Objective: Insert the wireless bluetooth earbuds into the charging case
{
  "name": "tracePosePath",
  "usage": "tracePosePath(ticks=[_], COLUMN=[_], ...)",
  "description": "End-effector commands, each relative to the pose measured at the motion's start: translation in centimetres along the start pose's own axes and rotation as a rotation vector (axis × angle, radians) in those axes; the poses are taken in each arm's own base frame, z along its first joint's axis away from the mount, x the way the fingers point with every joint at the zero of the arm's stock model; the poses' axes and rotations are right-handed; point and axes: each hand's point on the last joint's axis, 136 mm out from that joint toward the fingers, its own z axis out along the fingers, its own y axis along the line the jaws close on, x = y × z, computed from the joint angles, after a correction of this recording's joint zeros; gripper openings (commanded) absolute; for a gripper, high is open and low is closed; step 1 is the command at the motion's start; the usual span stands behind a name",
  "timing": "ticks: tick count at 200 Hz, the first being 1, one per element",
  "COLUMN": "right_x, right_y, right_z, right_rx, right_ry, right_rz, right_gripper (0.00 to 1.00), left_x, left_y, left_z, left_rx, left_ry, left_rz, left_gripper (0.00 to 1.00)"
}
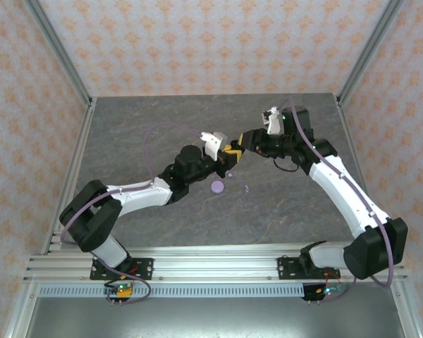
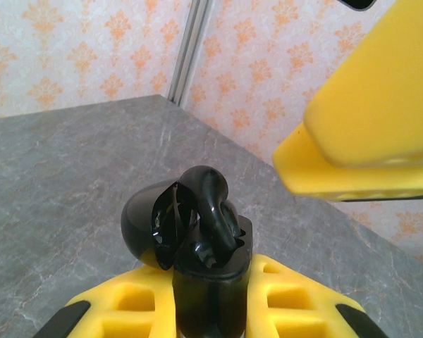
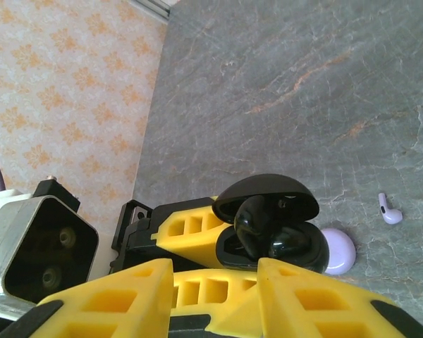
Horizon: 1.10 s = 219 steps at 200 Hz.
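above the grey marbled worktop (image 3: 303, 84) the left tool (image 2: 211, 310) is clamped on the glossy black open-lidded charging case (image 3: 285, 246). a small black stemmed earbud (image 2: 211, 204) rests proud in its well. the right tool (image 3: 215, 296) stands just beside, jaws apart. insertion looks half done; the next move calls for a gentle downward press to seat it.

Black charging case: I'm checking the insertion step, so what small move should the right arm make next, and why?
Probably move the right gripper in to the black charging case and press the earbud down into its well. A black earbud already sits in the open case, which the left gripper clamps, and the right fingers hold nothing. The earbud seems to stand a little proud, so press it in gently.
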Motion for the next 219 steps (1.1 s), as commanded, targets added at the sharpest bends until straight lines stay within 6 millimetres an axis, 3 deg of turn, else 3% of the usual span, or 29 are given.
tracePosePath(ticks=[1, 100, 219], right_x=[-0.5, -1.0, -0.3], right_y=[1.2, 2.6, 3.1], right_z=[-1.5, -2.6, -1.2], right_rx=[0.016, 0.032, 0.065], right_ry=[-0.024, 0.01, 0.064], right_rz=[-0.061, -0.137, -0.182], right_gripper=[0.37, 0.3, 0.27], left_x=[-2.8, -3.6, -3.7], left_y=[-2.0, -3.8, -4.4], left_z=[-1.0, -2.5, -2.8], left_rx=[0.065, 0.14, 0.152], left_ry=[-0.081, -0.085, -0.062], left_rz=[0.059, 0.106, 0.128], left_gripper=[0.08, 0.08, 0.07])
